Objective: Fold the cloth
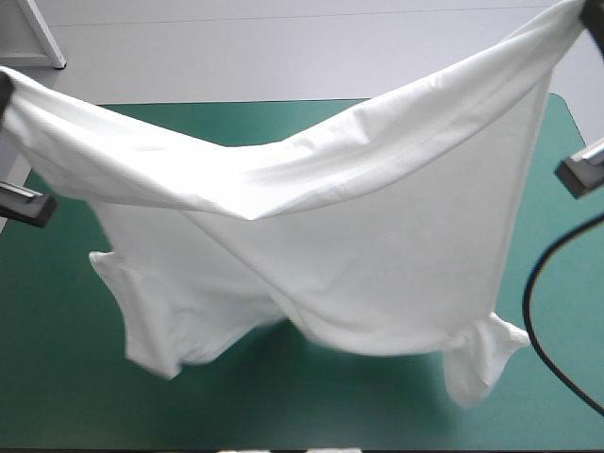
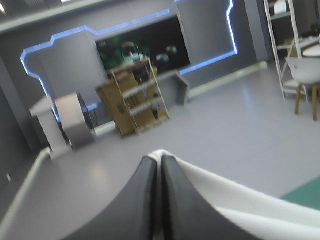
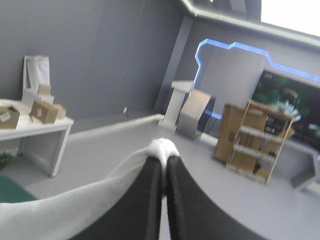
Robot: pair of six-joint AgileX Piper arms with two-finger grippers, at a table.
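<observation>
T-shirt (image 1: 396, 236) plain white | cover (image 1: 57, 377) teal-green | left fingers (image 2: 135, 205) black | right fingers (image 3: 142, 210) black

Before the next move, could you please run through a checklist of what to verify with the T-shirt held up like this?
1. Grip of left end effector on the T-shirt: ok, shut with white cloth pinched at its tips.
2. Grip of right end effector: ok, shut, with a tuft of cloth showing at its tips.
3. T-shirt stretched flat between the arms: not ok, it sags in the middle and a fold hangs forward.
4. Sleeves free: ok, the left-side sleeve and the right-side sleeve both hang loose.
5. Lowest cloth off the teal-green cover: cannot tell.
</observation>
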